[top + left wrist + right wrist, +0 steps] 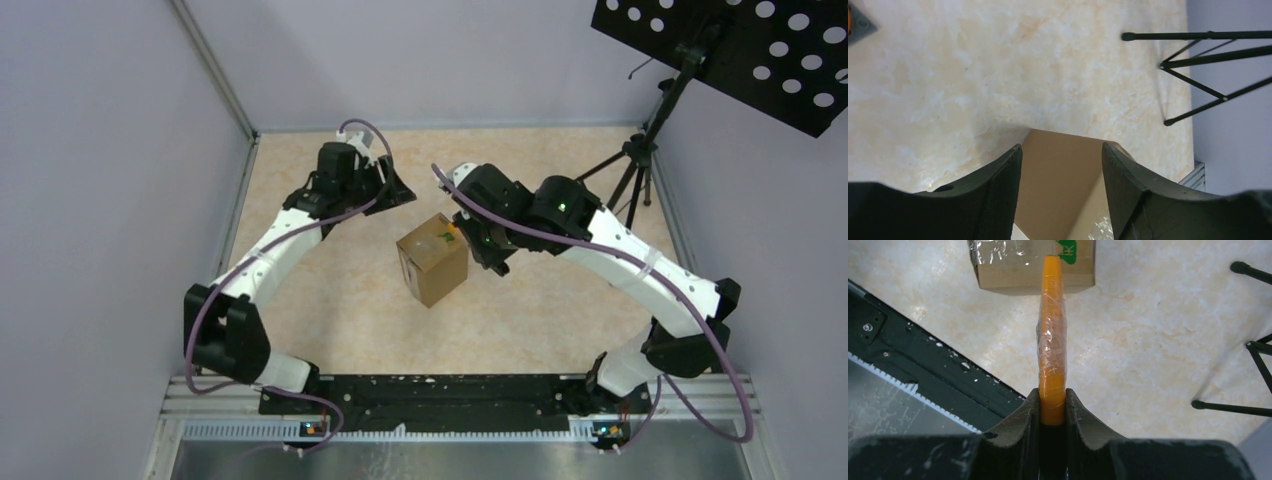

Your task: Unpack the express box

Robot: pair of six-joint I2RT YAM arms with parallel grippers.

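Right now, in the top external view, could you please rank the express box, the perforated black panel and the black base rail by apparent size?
1. perforated black panel: largest, though it is cut off by the picture's edge and may be nearer the camera.
2. black base rail: long but thin.
3. express box: clearly smallest.

The right gripper [1052,410] is observed with both fingers pressed flat against an orange tool [1052,340], which is clamped between them at its near end. The tool is narrow, seen edge-on, and wrapped in clear film. Its far tip is seen against the upper face of the express box [1013,270], beside a green label [1068,249]; contact cannot be confirmed. Clear tape [998,252] is noted across the left part of the box. The box rests on a marbled beige table [1148,340]. A black rail [923,370] is recorded at left, and black tripod legs [1233,407] at right.
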